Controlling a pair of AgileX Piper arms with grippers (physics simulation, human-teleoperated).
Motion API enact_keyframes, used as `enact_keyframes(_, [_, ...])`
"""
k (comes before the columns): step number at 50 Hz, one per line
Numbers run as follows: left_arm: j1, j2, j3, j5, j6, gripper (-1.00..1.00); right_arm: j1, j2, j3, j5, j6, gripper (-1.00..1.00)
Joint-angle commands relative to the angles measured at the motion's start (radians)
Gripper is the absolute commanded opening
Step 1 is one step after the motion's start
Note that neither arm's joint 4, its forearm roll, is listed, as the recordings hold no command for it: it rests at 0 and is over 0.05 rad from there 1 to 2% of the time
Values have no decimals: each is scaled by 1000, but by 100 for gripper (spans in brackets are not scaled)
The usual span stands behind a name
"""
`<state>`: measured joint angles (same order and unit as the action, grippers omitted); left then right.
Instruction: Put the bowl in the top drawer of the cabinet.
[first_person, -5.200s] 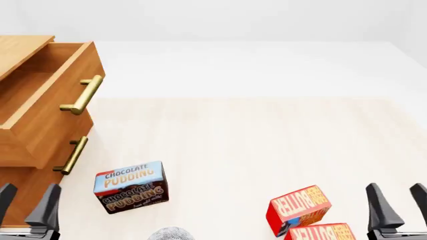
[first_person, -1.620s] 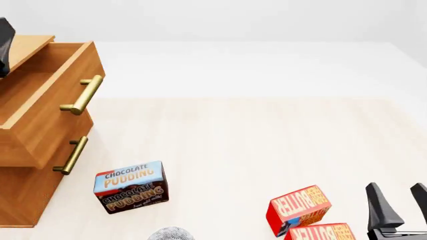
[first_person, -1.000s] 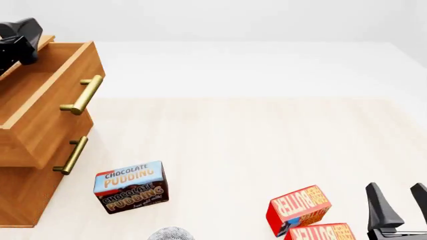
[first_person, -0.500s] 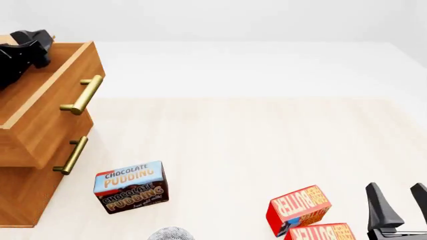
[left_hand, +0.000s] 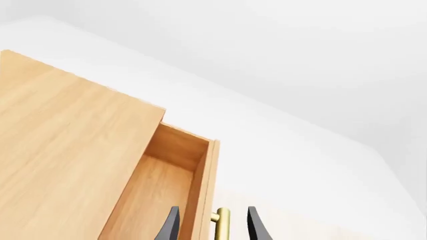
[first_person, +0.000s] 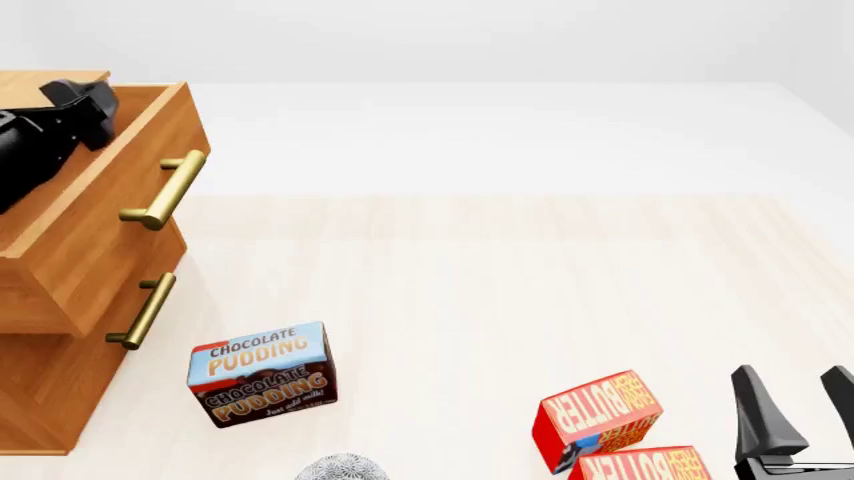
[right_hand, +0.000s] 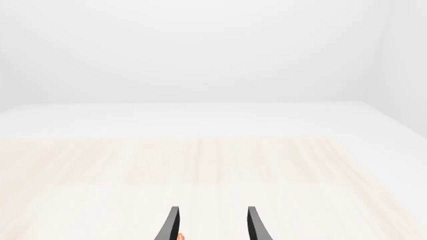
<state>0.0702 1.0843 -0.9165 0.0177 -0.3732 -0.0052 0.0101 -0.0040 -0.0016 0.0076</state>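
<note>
**Left claw over the open drawer, bowl far in front of it**

The left claw hangs with its jaws spread apart, straddling the front panel and brass bar handle of the pulled-out light-brown wooden top drawer of the light-brown wooden cabinet. The small white bowl with grey lace pattern sits on the pale tabletop, well apart from that claw, just in front of the chocolate pudding box. The right claw rests spread and empty beside two red butter boxes.
</note>
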Motion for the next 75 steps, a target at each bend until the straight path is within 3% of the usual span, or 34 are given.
enact_keyframes(1, [4, 22, 18, -10, -23, 100, 0, 0, 0, 0, 0, 100])
enact_keyframes(51, [-84, 86, 49, -6, -40, 100, 0, 0, 0, 0, 0, 100])
enact_keyframes(75, [-166, 70, 58, 8, -72, 100, 0, 0, 0, 0, 0, 100])
